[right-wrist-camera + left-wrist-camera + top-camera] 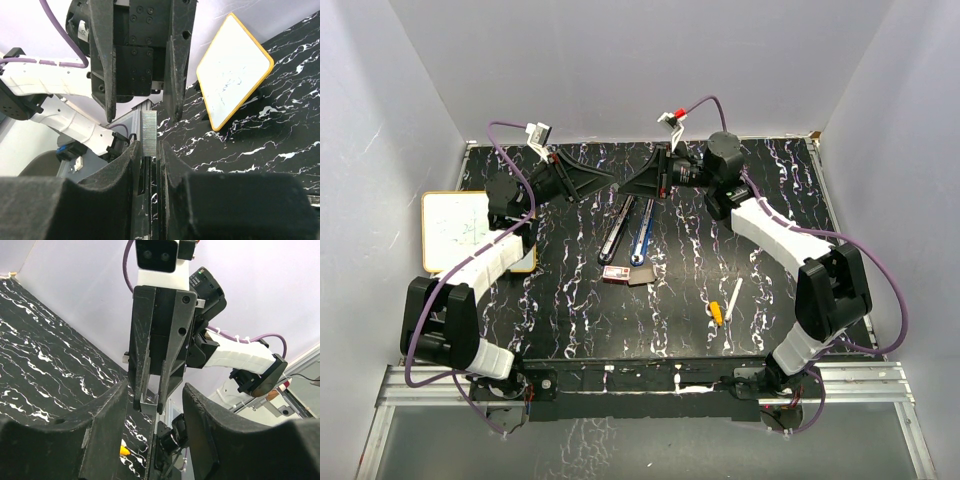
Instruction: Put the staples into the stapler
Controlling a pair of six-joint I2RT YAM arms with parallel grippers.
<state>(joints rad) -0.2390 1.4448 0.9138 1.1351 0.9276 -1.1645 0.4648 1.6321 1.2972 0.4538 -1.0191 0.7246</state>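
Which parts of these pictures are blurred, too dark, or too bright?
Top view: even light, sharp; whiteboard bright, its marks faint. Left wrist view: left fingers dark and soft up close. Right wrist view: staple strip sharp, right fingers beside it dark, little detail.

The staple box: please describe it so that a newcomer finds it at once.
On the black marbled table, look at the middle, where a black stapler and a blue stapler lie side by side. At their near ends lies the staple box: flat, red and white, a tan tray at its right, unlike the thin white pen farther right.
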